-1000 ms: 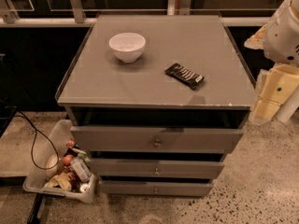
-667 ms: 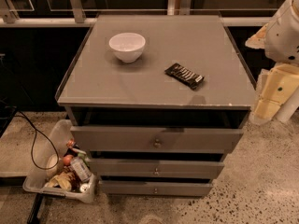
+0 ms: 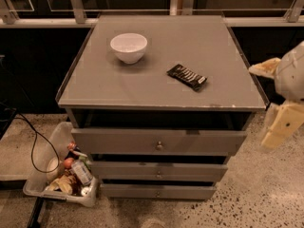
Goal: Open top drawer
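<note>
Robot lab — gripper (image 3: 281,126) right of cabinet (image 3: 199,42)

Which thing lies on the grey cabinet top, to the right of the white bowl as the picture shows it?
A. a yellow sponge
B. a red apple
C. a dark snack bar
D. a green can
C: a dark snack bar lies flat on the cabinet top, right of the white bowl and apart from it; the gripper is at the picture's right edge, beside the cabinet and not touching the top drawer.
</note>
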Action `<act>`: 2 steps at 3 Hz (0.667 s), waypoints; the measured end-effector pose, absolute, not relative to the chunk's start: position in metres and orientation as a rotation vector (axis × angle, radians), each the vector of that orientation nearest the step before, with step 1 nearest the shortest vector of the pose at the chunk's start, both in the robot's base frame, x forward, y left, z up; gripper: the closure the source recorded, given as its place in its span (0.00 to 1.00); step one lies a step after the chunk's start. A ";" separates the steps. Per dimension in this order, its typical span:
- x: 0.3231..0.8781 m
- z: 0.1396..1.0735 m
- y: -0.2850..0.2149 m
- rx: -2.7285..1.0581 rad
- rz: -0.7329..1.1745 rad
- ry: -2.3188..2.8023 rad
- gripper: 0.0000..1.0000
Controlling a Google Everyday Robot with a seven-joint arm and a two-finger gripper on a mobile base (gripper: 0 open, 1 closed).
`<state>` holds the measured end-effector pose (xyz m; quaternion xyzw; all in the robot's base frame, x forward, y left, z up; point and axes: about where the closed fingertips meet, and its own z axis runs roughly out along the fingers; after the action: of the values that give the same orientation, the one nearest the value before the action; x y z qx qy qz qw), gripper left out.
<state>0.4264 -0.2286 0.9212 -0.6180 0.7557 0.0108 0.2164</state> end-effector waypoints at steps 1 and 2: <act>0.424 0.880 -0.234 -1.676 0.149 1.980 0.00; 0.423 0.884 -0.231 -1.712 0.139 1.921 0.00</act>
<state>0.4227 -0.2315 0.8838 -0.6381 0.7159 0.0518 0.2788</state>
